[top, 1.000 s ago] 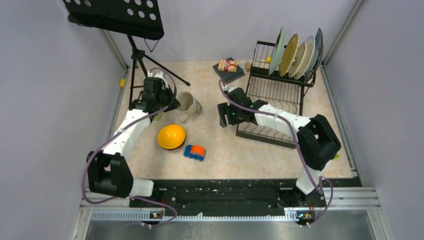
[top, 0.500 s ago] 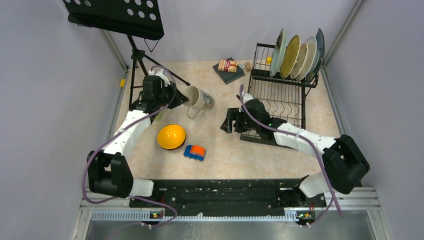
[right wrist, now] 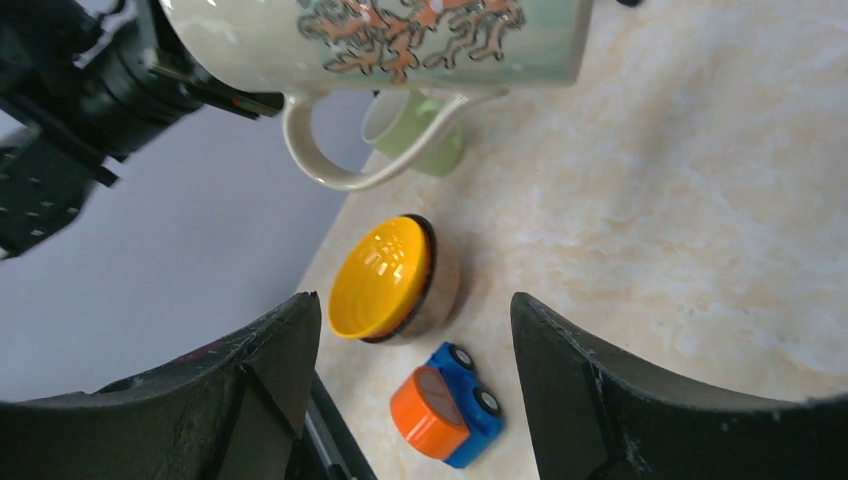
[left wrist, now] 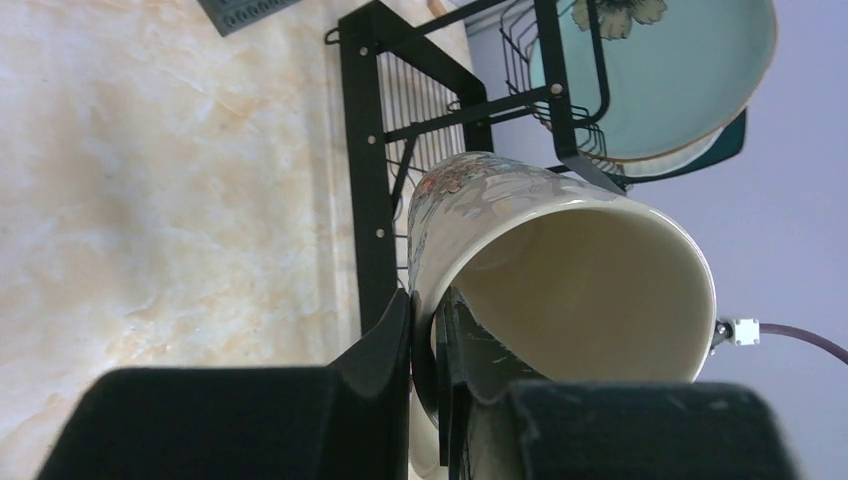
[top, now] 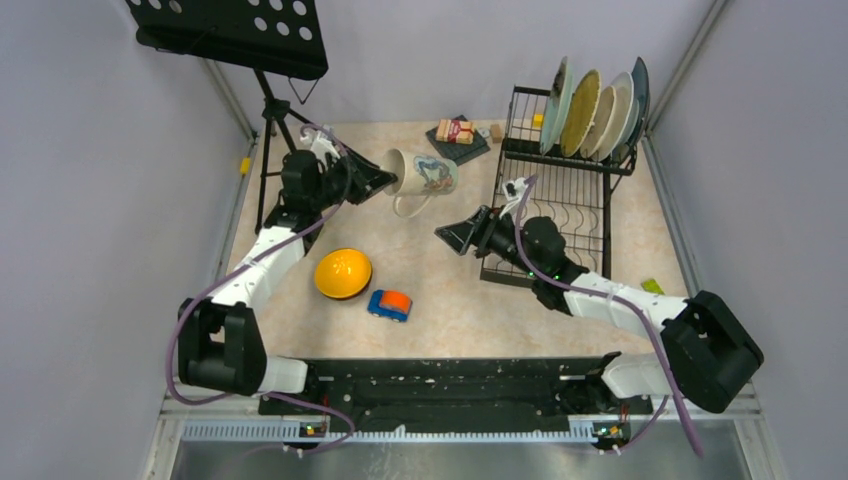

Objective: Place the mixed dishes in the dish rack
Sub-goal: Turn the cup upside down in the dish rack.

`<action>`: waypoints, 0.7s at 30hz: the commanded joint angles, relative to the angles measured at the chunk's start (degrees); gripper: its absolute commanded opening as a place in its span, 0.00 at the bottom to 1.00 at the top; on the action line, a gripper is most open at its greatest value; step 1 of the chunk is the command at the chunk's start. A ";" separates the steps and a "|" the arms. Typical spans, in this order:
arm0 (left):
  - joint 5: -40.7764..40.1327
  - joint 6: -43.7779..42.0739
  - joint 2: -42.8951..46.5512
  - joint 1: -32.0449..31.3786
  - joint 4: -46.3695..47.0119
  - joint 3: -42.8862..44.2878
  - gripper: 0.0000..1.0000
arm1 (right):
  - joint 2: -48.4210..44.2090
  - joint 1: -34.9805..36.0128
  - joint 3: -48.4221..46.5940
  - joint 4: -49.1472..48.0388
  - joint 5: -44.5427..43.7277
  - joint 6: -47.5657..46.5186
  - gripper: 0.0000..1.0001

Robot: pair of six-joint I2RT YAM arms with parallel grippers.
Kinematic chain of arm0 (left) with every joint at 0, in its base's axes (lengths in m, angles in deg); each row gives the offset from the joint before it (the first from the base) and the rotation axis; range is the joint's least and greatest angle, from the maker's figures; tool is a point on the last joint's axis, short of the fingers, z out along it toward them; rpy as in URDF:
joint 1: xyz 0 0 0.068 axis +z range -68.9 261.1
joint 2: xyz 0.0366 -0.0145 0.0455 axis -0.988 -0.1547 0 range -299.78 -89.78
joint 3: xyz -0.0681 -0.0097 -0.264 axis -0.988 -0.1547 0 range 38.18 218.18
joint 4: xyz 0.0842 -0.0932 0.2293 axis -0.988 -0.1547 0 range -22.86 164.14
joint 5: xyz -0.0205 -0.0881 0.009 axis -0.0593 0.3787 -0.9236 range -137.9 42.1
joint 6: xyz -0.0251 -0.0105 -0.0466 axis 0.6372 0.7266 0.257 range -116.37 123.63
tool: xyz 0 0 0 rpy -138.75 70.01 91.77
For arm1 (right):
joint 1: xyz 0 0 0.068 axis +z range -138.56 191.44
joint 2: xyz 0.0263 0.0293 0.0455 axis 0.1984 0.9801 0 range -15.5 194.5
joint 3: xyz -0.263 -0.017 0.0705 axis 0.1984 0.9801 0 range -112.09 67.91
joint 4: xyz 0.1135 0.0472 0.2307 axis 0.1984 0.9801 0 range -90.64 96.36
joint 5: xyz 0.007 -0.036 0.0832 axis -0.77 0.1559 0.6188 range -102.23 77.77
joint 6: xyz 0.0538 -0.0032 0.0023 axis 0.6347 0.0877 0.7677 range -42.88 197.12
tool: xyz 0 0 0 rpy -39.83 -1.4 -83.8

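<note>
The beige floral-print ceramic mug [top: 425,178] is up in the air, lying on its side just left of the black wire dish rack [top: 560,190], with its base aimed at the rack. The left hand [top: 385,180] is clenched on the rim. The left wrist view shows one finger inside the mouth and one outside against the wall. That pinch leaves the body and handle free of fingers, probably so the mug can be passed across or set into the rack cleanly.

The right hand [top: 455,235] hovers released and empty off the rack's near-left corner, jaws wide and facing the mug. It looks ready to receive it.

Up on the rack's raised tier, the mint-green round plate [top: 560,95], the yellowish round plate [top: 580,105], the cream round plate [top: 615,105] and the dark teal square plate [top: 637,90] stand on edge in the slots, so the plates look done.

Well left of the rack, on the marbled table [top: 450,300], the orange-yellow dark-rimmed bowl [top: 342,272] and the pale green mug [right wrist: 420,130] are yet to be loaded. The small blue-and-orange toy car [top: 389,304] sits just beside the bowl and is no dish.
</note>
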 commanded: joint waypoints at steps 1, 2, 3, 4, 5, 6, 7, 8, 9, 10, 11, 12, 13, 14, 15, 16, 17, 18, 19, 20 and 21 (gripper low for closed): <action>5.59 7.57 1.84 -0.07 16.60 0.12 0.00 | -0.62 -0.33 0.34 -12.19 -0.05 3.21 0.71; 6.23 8.00 1.72 -0.07 17.12 0.18 0.00 | -0.26 -0.35 0.06 -13.26 0.19 3.59 0.71; 7.05 8.49 1.66 -0.06 17.69 0.27 0.00 | 0.22 -0.39 -0.49 -13.71 0.75 3.91 0.71; 7.97 9.01 1.52 -0.06 18.33 0.37 0.00 | 0.75 -0.58 -1.21 -13.87 1.71 4.38 0.71; 8.84 9.67 1.46 -0.07 19.05 0.44 0.00 | 1.47 -1.03 -2.02 -14.03 3.74 4.89 0.70; 9.65 10.31 1.37 -0.09 19.88 0.46 0.00 | 2.26 -1.38 -2.74 -14.33 4.64 5.66 0.70; 10.40 11.19 1.29 -0.09 20.77 0.47 0.00 | 3.05 -1.66 -3.06 -15.14 5.74 6.65 0.70; 11.18 11.69 1.20 -0.14 21.77 0.51 0.00 | 3.73 -2.01 -3.07 -16.08 6.04 7.94 0.69; 12.04 11.87 1.02 -0.15 22.70 0.66 0.00 | 4.27 -2.21 -2.85 -17.19 5.89 9.30 0.69; 13.30 11.83 0.63 -0.15 23.20 0.94 0.00 | 4.72 -2.20 -2.57 -18.30 5.75 9.60 0.68; 14.41 11.85 0.19 -0.15 23.50 1.30 0.00 | 5.12 -2.24 -2.51 -19.26 6.06 9.64 0.67; 15.47 12.15 -0.40 -0.15 24.38 1.60 0.00 | 5.58 -2.28 -2.57 -19.90 6.35 9.88 0.67; 16.62 12.92 -0.85 -0.15 25.67 1.74 0.00 | 5.92 -2.28 -2.66 -20.46 6.61 10.17 0.67; 17.62 14.02 -1.33 -0.19 27.50 1.71 0.00 | 6.23 -2.28 -2.80 -21.17 6.79 10.71 0.67; 18.39 15.15 -1.77 -0.16 29.42 1.56 0.00 | 6.55 -2.28 -2.65 -22.31 7.05 11.33 0.67; 19.14 16.19 -2.21 -0.16 31.00 1.44 0.00 | 6.77 -2.28 -2.55 -23.51 7.31 12.00 0.67; 19.58 17.08 -2.54 -0.15 32.34 1.33 0.00 | 6.93 -2.29 -2.44 -24.87 7.64 12.36 0.67; 19.87 17.83 -2.86 -0.18 33.35 1.14 0.00 | 7.16 -2.28 -2.42 -25.91 7.91 12.74 0.67; 20.01 18.51 -3.08 -0.15 34.35 0.98 0.00 | 7.26 -2.28 -2.42 -26.89 7.96 12.83 0.67; 20.03 19.17 -3.31 -0.17 35.26 0.77 0.00 | 7.14 -2.28 -2.41 -27.27 7.93 12.80 0.67; 20.18 19.73 -3.43 -0.20 36.12 0.63 0.00 | 7.09 -2.28 -2.41 -27.44 7.82 12.61 0.67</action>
